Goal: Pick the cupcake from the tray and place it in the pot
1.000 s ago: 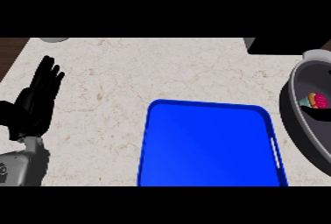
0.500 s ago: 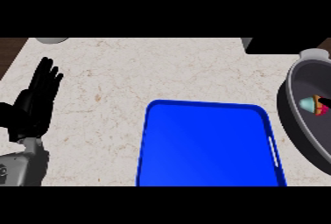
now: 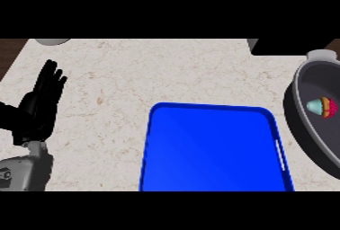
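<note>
The blue tray (image 3: 212,148) lies flat on the tabletop (image 3: 166,72), low in the middle of the view. Its raised rim runs all the way round, and its near end goes out of sight at the bottom. Nothing sits on the blue floor of the tray.

The dark pot (image 3: 309,130) is at the right side, and part of it goes past the right edge of the view. Its rim is just beside the tray's right edge. The cupcake (image 3: 322,107) lies inside the pot, tipped on its side, with a light blue cup and a pink and yellow top. It rests on the pot's floor.

The left robot hand (image 3: 40,108) is at the left side of the view, well apart from the tray. Its fingers (image 3: 51,77) are straight and spread a little, pointing up, and it holds nothing. Its grey forearm (image 3: 23,173) comes in from the lower left corner. The right robot hand does not show.

There is a wide bare strip of tabletop between the left robot hand and the tray, and more bare top above the tray. The tabletop is pale stone with small brown flecks. A small grey round thing (image 3: 51,41) peeks in at the top left edge. A dark block (image 3: 292,46) sits at the top right. Brown wood (image 3: 10,56) shows past the tabletop's left corner.
</note>
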